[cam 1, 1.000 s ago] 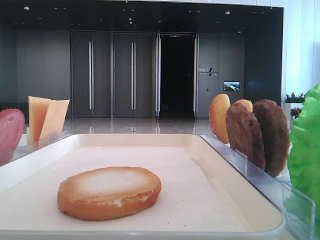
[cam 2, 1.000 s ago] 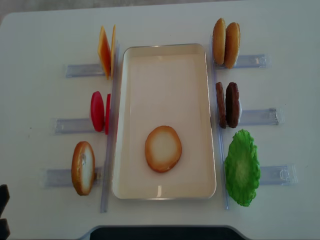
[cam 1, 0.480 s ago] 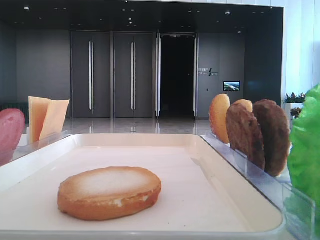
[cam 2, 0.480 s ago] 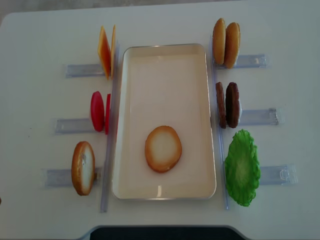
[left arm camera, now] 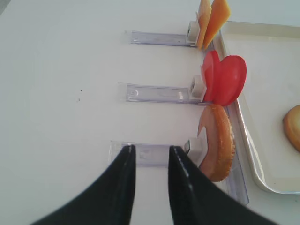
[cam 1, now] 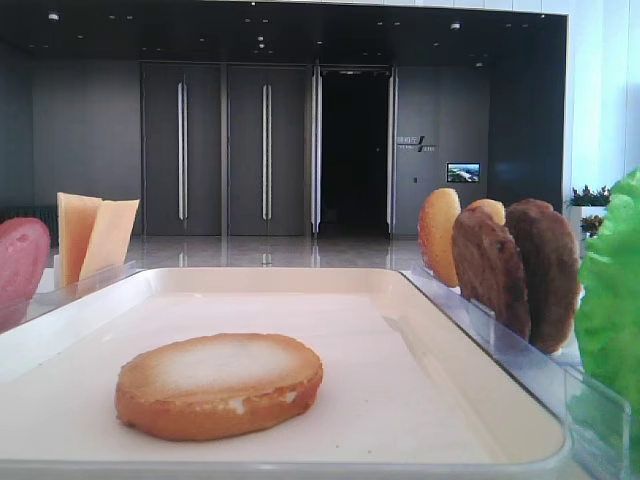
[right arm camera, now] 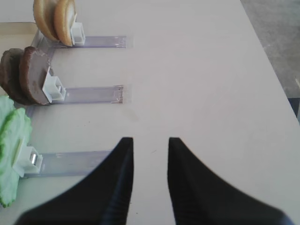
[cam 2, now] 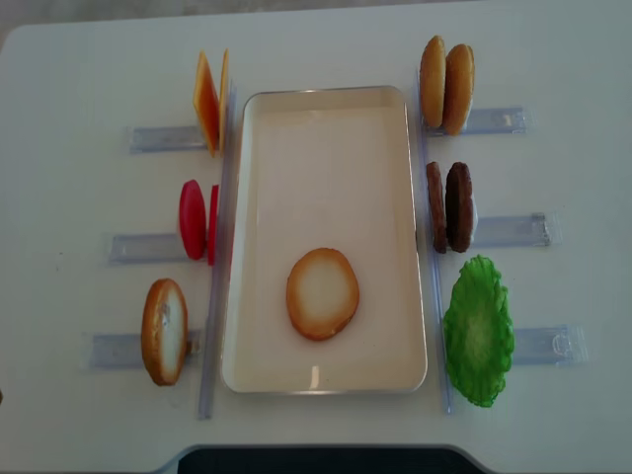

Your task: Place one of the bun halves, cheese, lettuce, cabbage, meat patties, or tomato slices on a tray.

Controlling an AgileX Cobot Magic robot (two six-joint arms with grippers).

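Note:
A bun half point(cam 2: 322, 293) lies flat, pale face up, on the cream tray point(cam 2: 326, 148), also seen from the high exterior view as bun half point(cam 1: 218, 385). Another bun half point(left arm camera: 218, 147) stands upright in the left holder. My left gripper point(left arm camera: 151, 149) hovers over that holder's outer end, open by a narrow gap and holding nothing. Tomato slices point(cam 2: 193, 219) and cheese point(cam 2: 209, 102) stand left of the tray. Two bun halves point(cam 2: 446, 84), meat patties point(cam 2: 449, 206) and lettuce point(cam 2: 478, 330) stand on its right. My right gripper point(right arm camera: 150, 140) is open over bare table, right of the lettuce point(right arm camera: 11, 140). Cabbage is out of view.
Clear plastic holders point(cam 2: 138, 249) stick outward from both long sides of the tray. The table's right edge point(right arm camera: 269, 70) runs close to my right gripper. Neither gripper shows in the overhead view.
My left gripper has slid out of the lower left corner of the overhead view. The bun half on the tray and the other food have not moved.

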